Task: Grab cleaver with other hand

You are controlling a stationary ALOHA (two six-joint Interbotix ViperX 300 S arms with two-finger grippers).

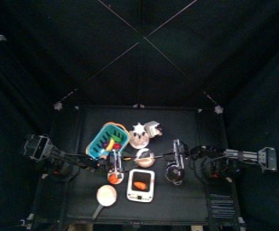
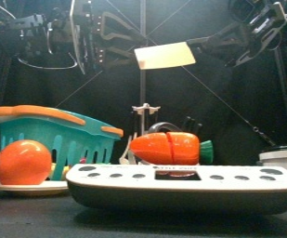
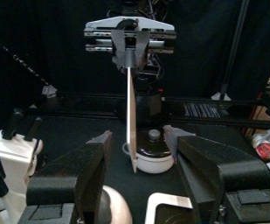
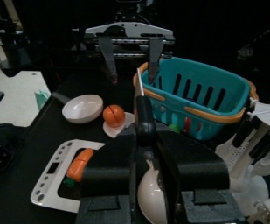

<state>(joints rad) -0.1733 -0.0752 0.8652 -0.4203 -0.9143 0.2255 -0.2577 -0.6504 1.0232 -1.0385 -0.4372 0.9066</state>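
Observation:
The cleaver [image 2: 165,56] hangs high above the table, its pale blade flat to the front view. My right gripper [image 4: 152,164] holds the dark handle, and the blade points away from it toward the left arm. From the left wrist view the blade [image 3: 130,96] shows edge-on as a thin white line below the right gripper [image 3: 130,42]. My left gripper [image 3: 145,147] stands wide open facing it, the blade's end [image 3: 152,154] between its jaws without touching them. In the top view both grippers meet at the cleaver [image 1: 143,159].
A teal basket [image 2: 53,135] stands at the left. A white toy cooktop at the front carries an orange toy vegetable [image 2: 165,147]. An orange ball [image 2: 24,160] sits on a plate at the front left. A white bowl [image 4: 82,108] lies near them.

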